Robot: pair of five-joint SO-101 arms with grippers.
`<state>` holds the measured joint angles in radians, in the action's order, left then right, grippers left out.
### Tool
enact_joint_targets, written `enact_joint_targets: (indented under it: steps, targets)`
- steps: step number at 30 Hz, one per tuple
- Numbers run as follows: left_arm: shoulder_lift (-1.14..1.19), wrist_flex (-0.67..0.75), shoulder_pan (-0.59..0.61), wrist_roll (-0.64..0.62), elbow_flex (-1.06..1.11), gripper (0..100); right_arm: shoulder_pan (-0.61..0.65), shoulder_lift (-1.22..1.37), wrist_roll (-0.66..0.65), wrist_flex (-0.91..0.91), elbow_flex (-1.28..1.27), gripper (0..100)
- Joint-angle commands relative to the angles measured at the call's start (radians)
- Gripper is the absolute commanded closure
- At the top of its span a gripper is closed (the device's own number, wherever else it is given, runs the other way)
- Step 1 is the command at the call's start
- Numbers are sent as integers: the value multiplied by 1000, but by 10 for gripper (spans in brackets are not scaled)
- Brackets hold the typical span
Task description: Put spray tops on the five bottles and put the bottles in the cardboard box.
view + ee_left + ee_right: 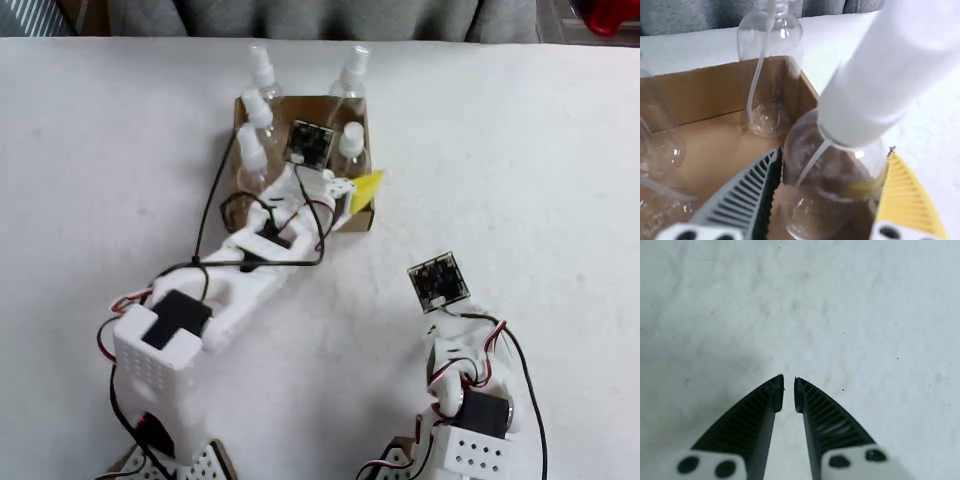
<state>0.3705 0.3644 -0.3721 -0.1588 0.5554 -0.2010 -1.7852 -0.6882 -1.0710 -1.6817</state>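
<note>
The cardboard box point(362, 215) stands at the table's far middle with several clear bottles upright in it, each with a white spray top, such as one bottle point(262, 70) and another point(352, 72) by the back wall. My left gripper point(835, 151) reaches into the box's right front corner, and its grey finger point(747, 195) and yellow finger point(902, 200) press both sides of a capped bottle point(832, 200). From above that gripper point(350, 185) sits under its camera board. My right gripper point(789, 382) hangs shut over bare white table, holding nothing.
The box's back wall point(705, 95) and a bottle point(769, 55) in the corner stand close ahead of the left gripper. The right arm point(465, 400) rests folded near the table's front right. White tabletop point(520, 160) surrounds the box.
</note>
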Motion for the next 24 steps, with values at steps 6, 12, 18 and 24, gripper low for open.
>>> enact_joint_targets:
  steps: [6, 12, 18, 24]
  targets:
    - [-153, -5, -2, -2, 17, 697, 5, -1, -6, -1, -9, 984]
    - [-191, -5, -12, -3, 46, 697, 5, -1, -6, -1, -9, 984]
    - [-302, -5, -25, -3, 115, 697, 5, -1, -6, 1, -9, 984]
    - [-415, -5, -25, -3, 186, 697, 5, -1, -6, 1, -9, 984]
